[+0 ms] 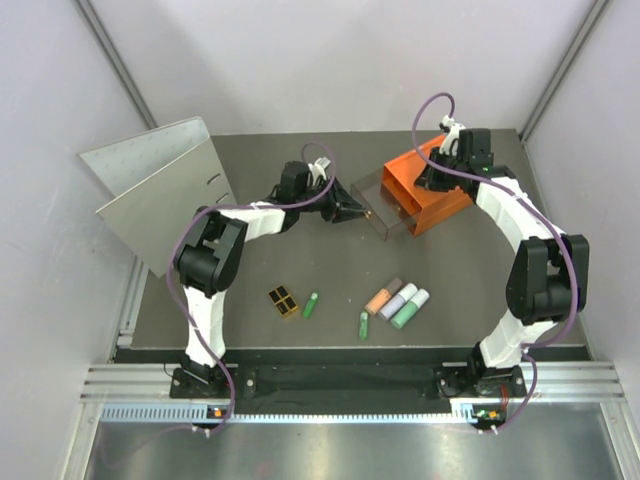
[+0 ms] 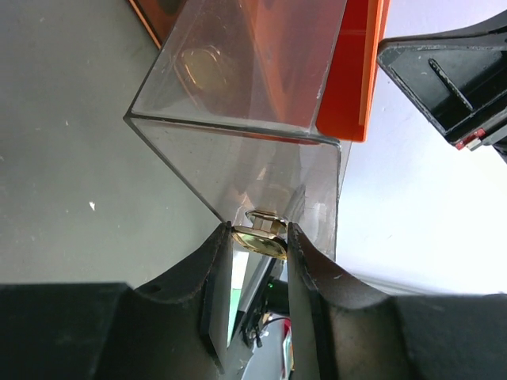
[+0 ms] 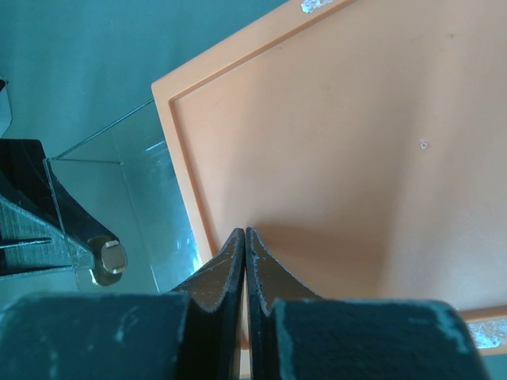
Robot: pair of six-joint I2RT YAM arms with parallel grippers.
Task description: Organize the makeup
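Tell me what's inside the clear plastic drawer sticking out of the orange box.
The pulled-out part of the clear plastic drawer looks empty; the part inside the orange box is hidden.

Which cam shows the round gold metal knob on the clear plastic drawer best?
Left wrist: round gold metal knob close up, clamped in the left pincer. Right wrist shows it small at lower left, on the clear plastic drawer. Top external: too small to tell.

Bright, even light from above; soft shadows. Reflections on clear drawer. Teal cast in right wrist view, near edge blurred.
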